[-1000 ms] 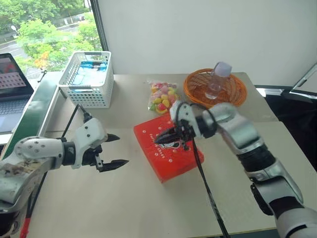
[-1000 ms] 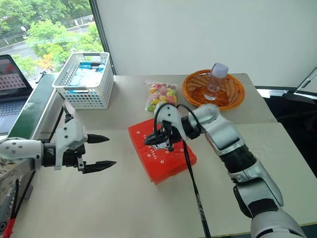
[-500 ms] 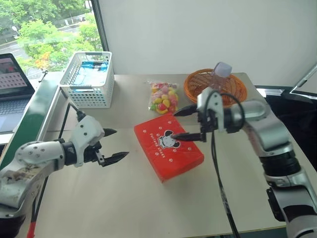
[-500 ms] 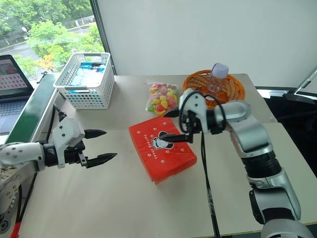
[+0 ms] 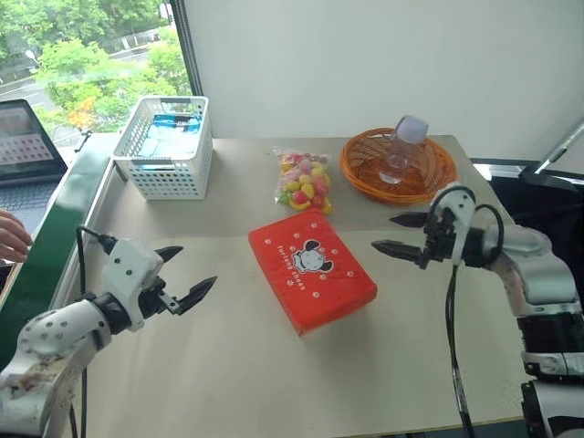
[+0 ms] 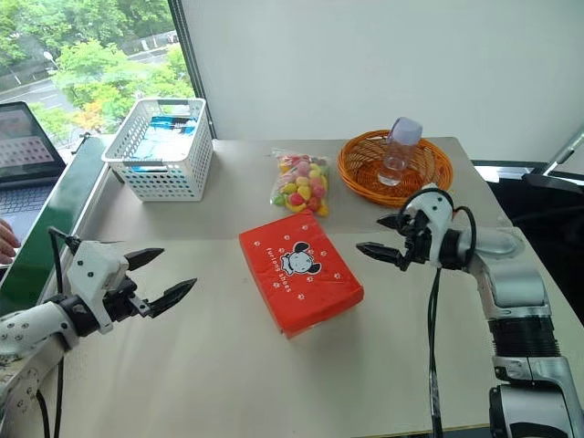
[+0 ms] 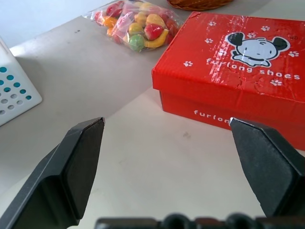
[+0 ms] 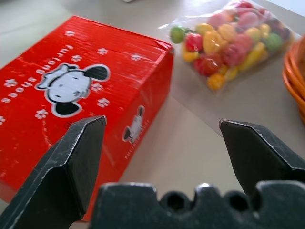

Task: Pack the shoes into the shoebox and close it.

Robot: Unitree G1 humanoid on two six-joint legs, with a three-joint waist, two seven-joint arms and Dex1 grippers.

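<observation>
**Closed shoebox between 2 open claws**

The shoebox point(image 5: 312, 270) lies closed on the surface point(image 5: 246, 365), lid down, with the cartoon face on top. The left claw point(image 5: 187, 276) stands to its left, apart from it, fingers spread wide and holding nothing. The right claw point(image 5: 401, 234) stands to its right, near the box corner but not touching, also wide open and empty. Both claws point toward the box.

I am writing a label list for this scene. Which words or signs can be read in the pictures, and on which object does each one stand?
"furlong shoes": white letters on the lid of the red shoebox, under the cartoon face.
"furlon...": white letters on the shoebox's side wall, cut off by the left end effector's finger.
Small print on another side wall of the shoebox: too blurred to read.
Laptop screen: too small to read.
</observation>
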